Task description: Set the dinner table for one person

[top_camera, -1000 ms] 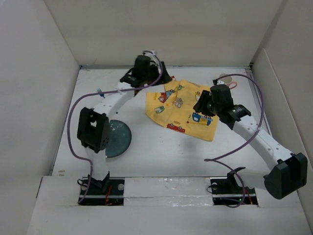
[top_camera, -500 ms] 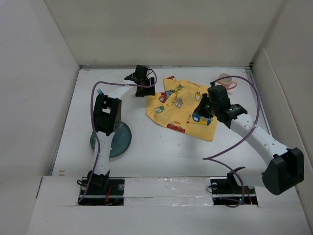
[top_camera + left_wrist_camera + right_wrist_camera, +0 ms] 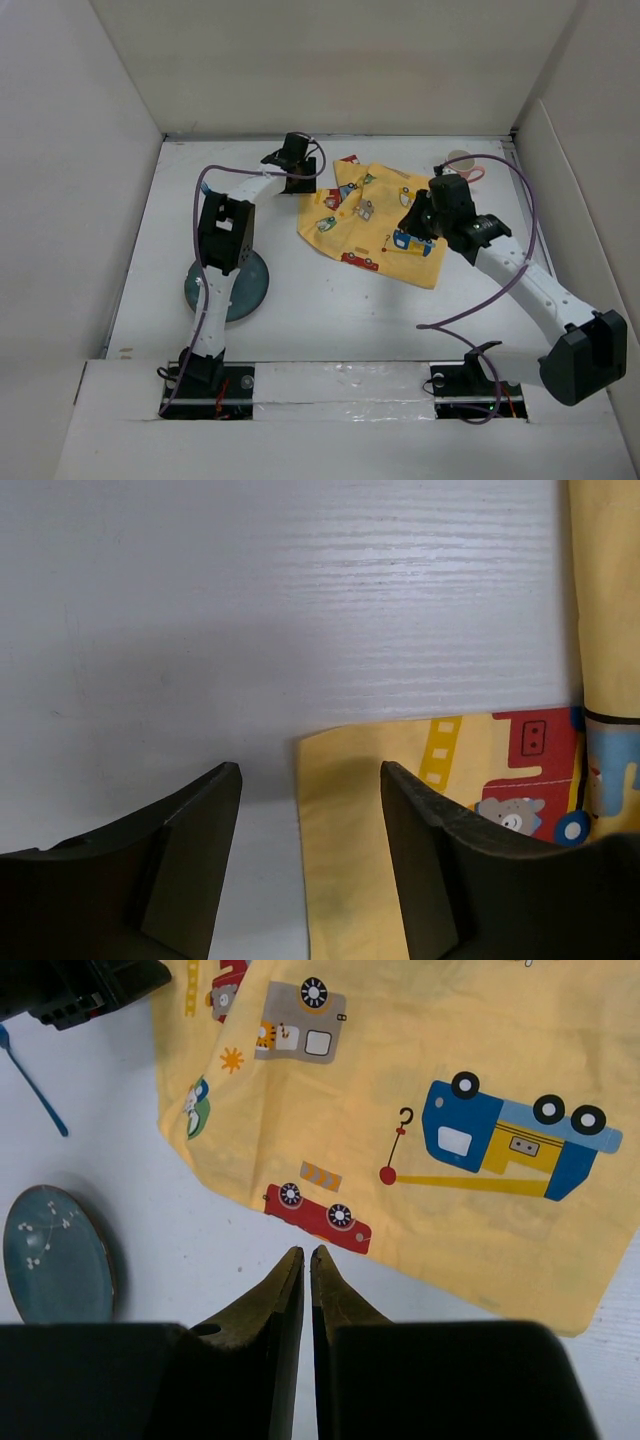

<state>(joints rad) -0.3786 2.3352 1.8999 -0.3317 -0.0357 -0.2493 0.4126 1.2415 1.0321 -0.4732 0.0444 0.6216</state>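
The white dinner table carries a yellow cloth mat printed with cartoon cars, lying crumpled at the back centre. My left gripper is open at the mat's left back corner. In the left wrist view the gripper straddles the mat's corner, which lies flat on the table. My right gripper is shut and empty above the mat's right part. In the right wrist view its tips sit just before the mat's near edge.
A blue-green plate lies at the front left, partly under the left arm, and shows in the right wrist view. A blue utensil lies left of the mat. A pink-and-white cup stands at the back right. White walls surround the table.
My left gripper has come down and moved slightly left to the mat's back left corner, the arm folding upright. My right gripper has shifted only slightly over the mat.
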